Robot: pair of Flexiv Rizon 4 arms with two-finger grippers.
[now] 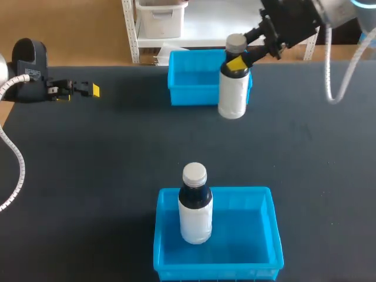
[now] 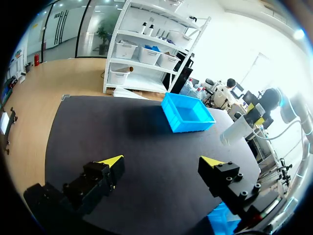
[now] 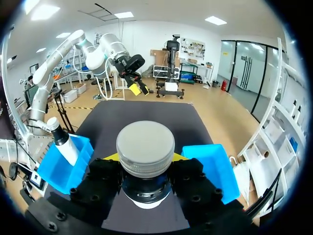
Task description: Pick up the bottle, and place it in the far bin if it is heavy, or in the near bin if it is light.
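Item: white bottle, grey cap, hanging from right fingers, which are clamping its neck; far bin lying just beside them. Likely rigid, smooth plastic; heft unreadable. Left fingers gaping, holding nothing.

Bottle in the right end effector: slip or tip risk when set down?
Likely rigid: the bottle holds its shape in the right end effector, gripped below the cap. Tall and narrow, so probably tippy. Its smooth white wall may slip.
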